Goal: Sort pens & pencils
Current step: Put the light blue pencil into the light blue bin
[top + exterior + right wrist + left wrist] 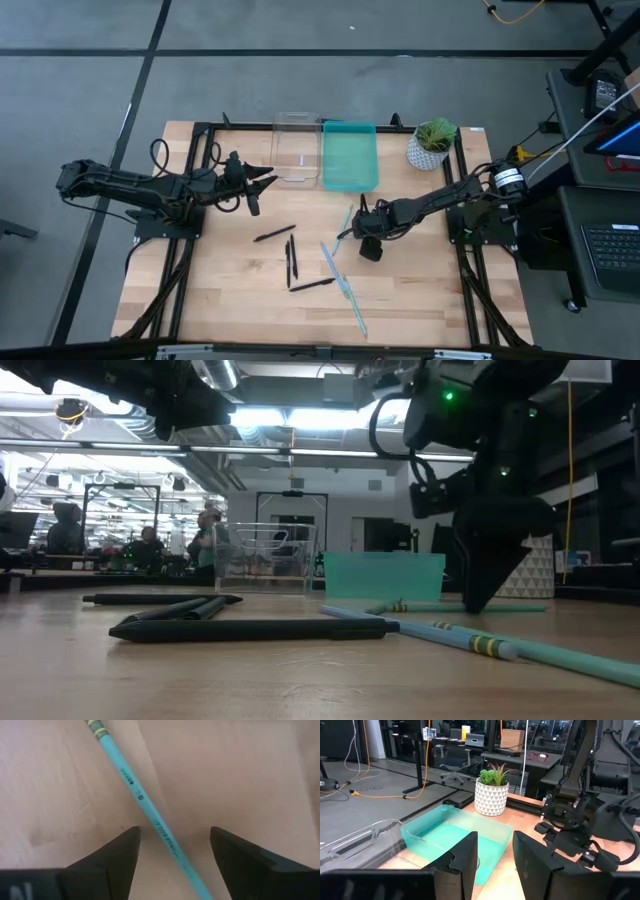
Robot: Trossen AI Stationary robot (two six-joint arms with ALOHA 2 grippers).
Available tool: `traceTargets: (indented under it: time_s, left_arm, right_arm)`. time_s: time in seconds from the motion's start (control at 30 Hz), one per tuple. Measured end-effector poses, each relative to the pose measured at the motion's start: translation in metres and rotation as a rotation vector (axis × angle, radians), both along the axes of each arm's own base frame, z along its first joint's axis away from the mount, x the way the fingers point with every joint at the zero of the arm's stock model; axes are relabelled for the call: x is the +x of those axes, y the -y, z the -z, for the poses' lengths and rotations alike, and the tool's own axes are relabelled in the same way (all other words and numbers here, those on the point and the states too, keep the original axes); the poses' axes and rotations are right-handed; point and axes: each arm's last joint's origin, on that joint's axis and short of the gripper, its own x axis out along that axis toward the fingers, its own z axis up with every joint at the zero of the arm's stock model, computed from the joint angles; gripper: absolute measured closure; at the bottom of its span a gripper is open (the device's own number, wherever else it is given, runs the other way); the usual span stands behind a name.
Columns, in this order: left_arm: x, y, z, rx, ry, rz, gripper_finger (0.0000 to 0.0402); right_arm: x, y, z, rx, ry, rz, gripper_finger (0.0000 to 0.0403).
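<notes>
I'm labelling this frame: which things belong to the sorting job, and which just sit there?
Job:
- black pens
- teal pencils, one between the right gripper's open fingers
- clear bin
- teal bin

Lying about:
- potted plant

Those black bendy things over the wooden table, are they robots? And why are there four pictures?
Yes, they are two robot arms, each ending in a two-finger claw. One picture looks straight down from above, one looks along the tabletop, and two come from little cameras on the arms' wrists.

On the light wooden table lie thin black pens and light blue-teal pencils, waiting to be sorted. At the far edge stand a clear plastic bin, a teal plastic bin and a small green plant in a white patterned pot.

The right claw is open and reaching down around one teal pencil, not squeezing it yet. The left claw is open, holds nothing, and hangs near the bins.
</notes>
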Motion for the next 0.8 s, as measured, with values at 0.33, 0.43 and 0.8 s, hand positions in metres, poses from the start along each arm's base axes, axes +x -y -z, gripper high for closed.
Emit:
traceTargets:
  time_s: [0.33, 0.43, 0.8]
  left_arm:
    - [0.0001, 0.0000, -0.0002, -0.001, 0.002, 0.000, 0.0283]
    - [0.0001, 0.0000, -0.0002, -0.003, 0.002, 0.000, 0.0283]
    - [0.0001, 0.0000, -0.0002, -0.003, 0.002, -0.001, 0.0283]
  right_arm:
    - [0.0011, -0.0001, 0.0105, 0.038, -0.054, -0.022, 0.0168]
    - [0.0012, -0.0006, 0.0105, 0.041, -0.053, -0.021, 0.0193]
    - [0.0009, -0.0084, 0.0108, 0.044, -0.040, -0.018, 0.0318]
